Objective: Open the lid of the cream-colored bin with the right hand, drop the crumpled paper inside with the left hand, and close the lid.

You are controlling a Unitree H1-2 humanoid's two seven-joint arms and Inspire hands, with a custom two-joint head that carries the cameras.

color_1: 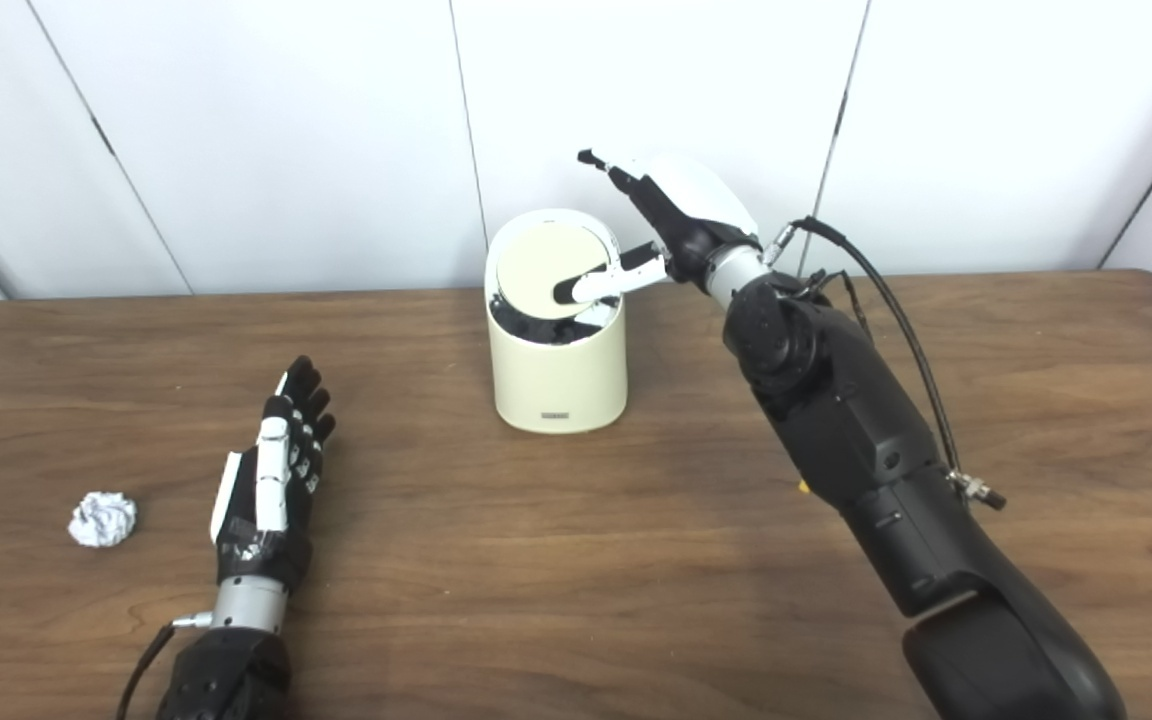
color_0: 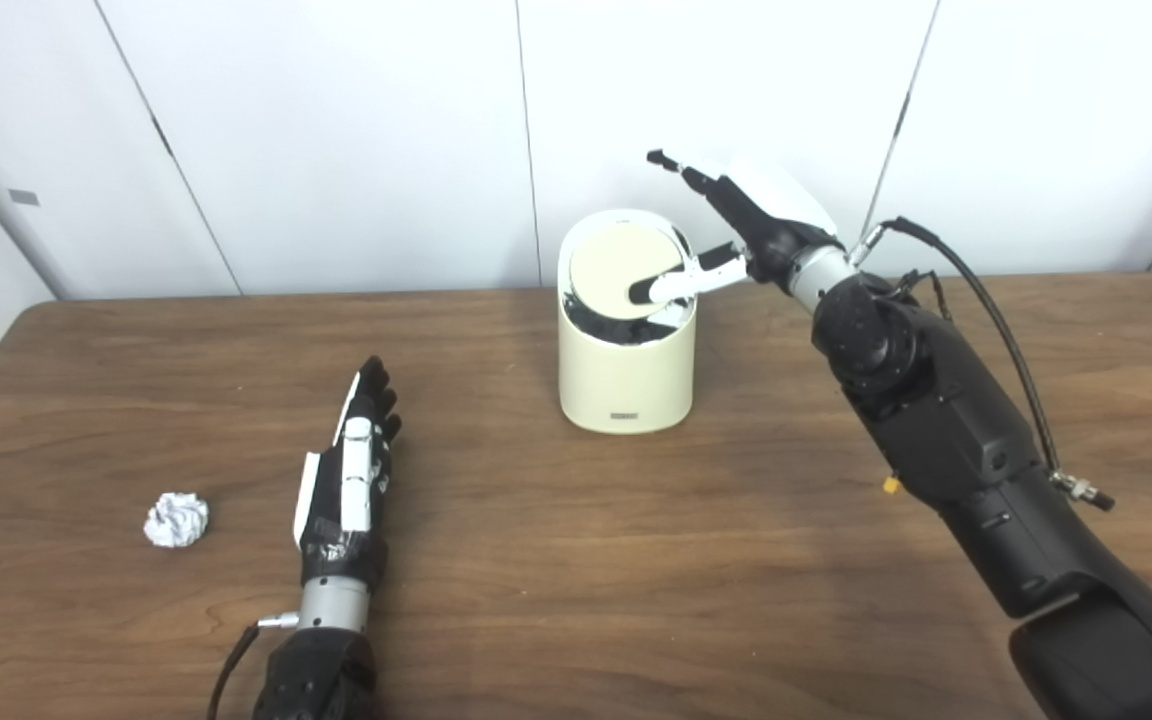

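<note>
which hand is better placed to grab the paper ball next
Left. The left hand is held open above the table just beside the paper ball, with nothing between them. The right hand is across the table at the bin, its thumb on the tilted lid.

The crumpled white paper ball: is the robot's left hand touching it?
Apart. In the left eye view, bare wooden table shows between the crumpled white paper ball and the open left hand, which lies to its right.
</note>
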